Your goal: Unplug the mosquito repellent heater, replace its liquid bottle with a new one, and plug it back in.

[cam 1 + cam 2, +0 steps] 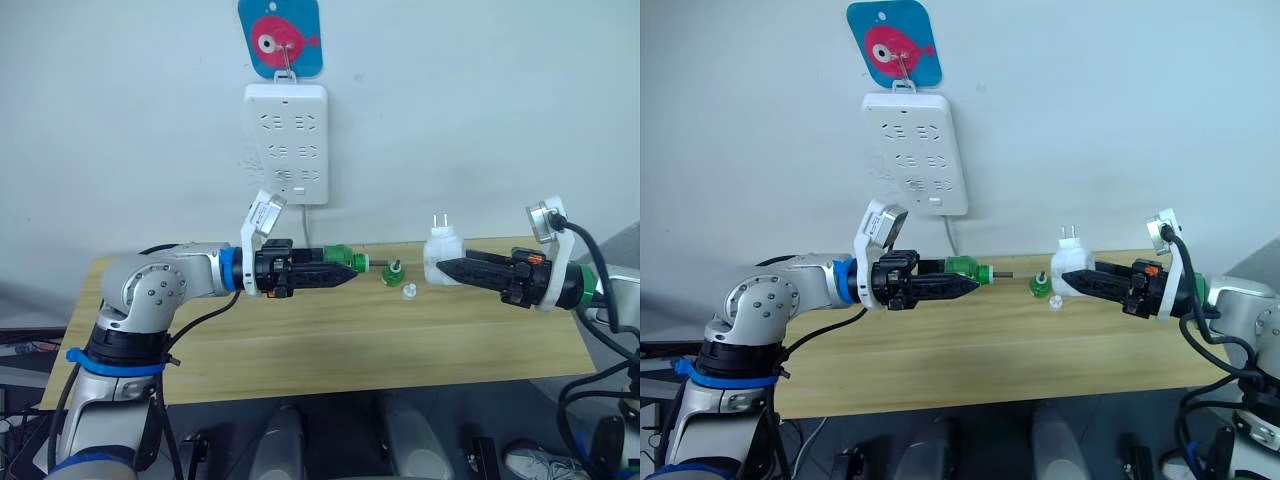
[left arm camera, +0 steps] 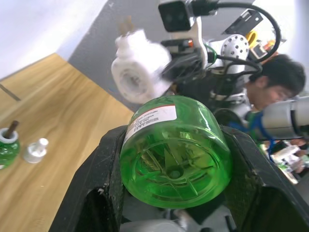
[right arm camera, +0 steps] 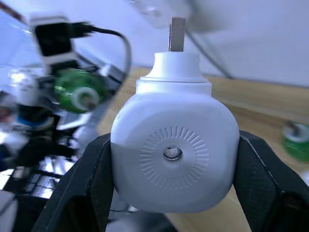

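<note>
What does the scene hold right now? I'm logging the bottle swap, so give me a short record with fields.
left gripper: shut on green liquid bottle, held level, wick toward the heater
right gripper: shut on mosquito repellent heater, prongs up
wooden table: second green bottle and small white cap between the grippers
power strip: on wall, heater unplugged

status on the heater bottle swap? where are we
Done: the mosquito repellent heater is off the power strip, prongs up, and a green bottle stands on the table beside a small white cap. In hand: the right end effector grips the heater; the left end effector grips a second green bottle, its neck aimed at the heater. Left: fit that bottle, then plug back in.
</note>
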Available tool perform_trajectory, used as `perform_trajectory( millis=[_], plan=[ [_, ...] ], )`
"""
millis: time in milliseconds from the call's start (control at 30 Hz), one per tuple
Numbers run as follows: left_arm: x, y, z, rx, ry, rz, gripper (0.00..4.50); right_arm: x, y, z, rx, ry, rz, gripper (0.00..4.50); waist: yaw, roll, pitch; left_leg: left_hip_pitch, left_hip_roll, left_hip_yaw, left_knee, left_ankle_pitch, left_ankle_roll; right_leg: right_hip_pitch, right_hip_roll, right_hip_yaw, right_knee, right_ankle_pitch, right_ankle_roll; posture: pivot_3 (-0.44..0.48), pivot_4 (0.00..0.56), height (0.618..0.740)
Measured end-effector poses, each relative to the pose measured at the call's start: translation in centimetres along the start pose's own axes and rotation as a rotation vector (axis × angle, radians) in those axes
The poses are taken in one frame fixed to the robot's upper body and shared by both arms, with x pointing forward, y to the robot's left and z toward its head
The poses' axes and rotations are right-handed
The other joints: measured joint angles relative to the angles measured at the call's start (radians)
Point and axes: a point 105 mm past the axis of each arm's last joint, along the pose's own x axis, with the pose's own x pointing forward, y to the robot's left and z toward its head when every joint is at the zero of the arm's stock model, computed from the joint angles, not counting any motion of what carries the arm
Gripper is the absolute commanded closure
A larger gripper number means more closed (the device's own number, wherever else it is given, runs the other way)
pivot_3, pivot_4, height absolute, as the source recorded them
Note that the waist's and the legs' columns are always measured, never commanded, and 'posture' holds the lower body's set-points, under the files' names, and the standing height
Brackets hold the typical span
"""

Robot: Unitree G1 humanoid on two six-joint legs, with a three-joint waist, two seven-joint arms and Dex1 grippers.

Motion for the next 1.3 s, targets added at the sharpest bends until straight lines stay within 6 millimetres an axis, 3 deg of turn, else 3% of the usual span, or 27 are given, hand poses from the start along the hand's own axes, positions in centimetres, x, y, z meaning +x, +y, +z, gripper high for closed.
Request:
perform_trajectory(
  millis=[233,500,1300],
  plan=[
    [0.7,-0.4,0.5,-0.019,-0.041,-0.030,2.20,1.7,2.4,0.6,0.015,-0.075,0.116,1.53,-0.004,0.000,0.000,0.000,0.000,0.000,0.000,0.000,0.000,0.000,0.000,0.000,0.000,0.000,0.000,-0.163,0.223,0.740],
    [1.1,-0.4,0.6,-0.024,-0.061,-0.028,2.20,2.2,3.9,0.9,0.070,-0.076,0.136,1.53,-0.006,0.000,0.000,0.000,0.000,0.001,0.001,0.000,0.000,0.000,0.000,0.000,0.000,0.000,0.000,-0.161,0.222,0.740],
    [0.9,-1.1,0.6,-0.063,-0.075,-0.080,2.20,2.6,4.7,0.4,0.109,-0.043,0.148,1.53,-0.006,0.000,0.000,0.000,0.000,0.001,0.001,0.000,0.000,0.000,0.000,0.000,0.000,0.000,0.000,-0.162,0.222,0.740]
  ],
)
